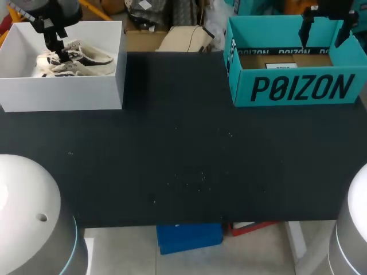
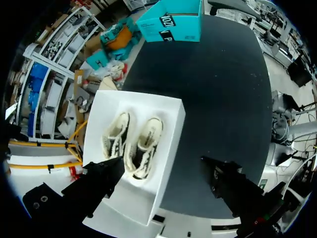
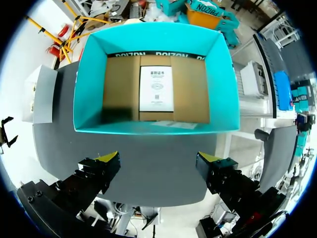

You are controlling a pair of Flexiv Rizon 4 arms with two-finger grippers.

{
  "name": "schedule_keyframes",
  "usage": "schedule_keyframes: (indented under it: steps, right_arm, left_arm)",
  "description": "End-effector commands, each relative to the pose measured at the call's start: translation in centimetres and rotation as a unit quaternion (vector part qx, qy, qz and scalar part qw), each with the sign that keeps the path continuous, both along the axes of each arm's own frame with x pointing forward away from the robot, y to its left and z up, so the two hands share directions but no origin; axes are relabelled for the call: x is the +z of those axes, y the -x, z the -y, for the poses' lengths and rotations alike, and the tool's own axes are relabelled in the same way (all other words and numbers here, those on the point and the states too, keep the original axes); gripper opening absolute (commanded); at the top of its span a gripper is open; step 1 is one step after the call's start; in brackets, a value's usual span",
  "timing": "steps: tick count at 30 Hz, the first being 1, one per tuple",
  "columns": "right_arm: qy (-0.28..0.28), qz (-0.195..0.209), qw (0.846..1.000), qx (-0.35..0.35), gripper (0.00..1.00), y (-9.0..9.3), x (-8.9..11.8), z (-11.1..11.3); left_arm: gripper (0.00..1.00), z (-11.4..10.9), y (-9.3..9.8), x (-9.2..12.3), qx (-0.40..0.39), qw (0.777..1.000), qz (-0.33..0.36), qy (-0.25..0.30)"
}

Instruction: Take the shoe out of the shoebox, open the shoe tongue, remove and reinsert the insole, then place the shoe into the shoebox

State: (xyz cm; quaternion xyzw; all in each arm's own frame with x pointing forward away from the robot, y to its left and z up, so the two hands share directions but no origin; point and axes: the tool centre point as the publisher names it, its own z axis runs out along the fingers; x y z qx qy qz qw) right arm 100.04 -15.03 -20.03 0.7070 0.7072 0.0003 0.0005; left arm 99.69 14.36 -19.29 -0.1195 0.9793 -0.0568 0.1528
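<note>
Currently two fleecy cream-and-black shoes (image 2: 147,144) lie side by side in the rectangular white shoebox (image 1: 63,94) far left, left gripper (image 2: 162,166) spread open above them, right gripper (image 3: 157,157) likewise open over the teal cardboard box (image 1: 298,89) far right.

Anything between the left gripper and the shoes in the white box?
Nothing visible. The white box has no lid, the shoes lie uncovered side by side inside it, and the left gripper hangs above them with its fingers open.

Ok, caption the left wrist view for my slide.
Open left end effector above the white shoebox holding a pair of shoes; teal box across the black table.
</note>
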Motion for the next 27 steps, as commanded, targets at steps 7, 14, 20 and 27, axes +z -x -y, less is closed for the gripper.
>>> schedule_keyframes:
  steps: [7, 14, 20, 27]
  right_arm:
    - [0.0, 0.0, 1.0, 0.0, 1.0, 0.0, 0.0, 0.0]
    - [0.0, 0.0, 1.0, 0.0, 1.0, 0.0, 0.0, 0.0]
    - [0.0, 0.0, 1.0, 0.0, 1.0, 0.0, 0.0, 0.0]
    - [0.0, 0.0, 1.0, 0.0, 1.0, 0.0, 0.0, 0.0]
  left_arm:
    - [0.6, -3.4, -4.4, -1.0, -0.121, 0.99, -0.07, -0.015]
    - [0.74, -4.2, -6.8, -2.2, -0.106, 0.99, -0.085, -0.038]
    - [0.75, -4.4, -8.6, -3.9, -0.106, 0.989, -0.096, -0.035]
    - [0.67, -4.5, -10.4, -5.6, -0.105, 0.988, -0.102, -0.041]
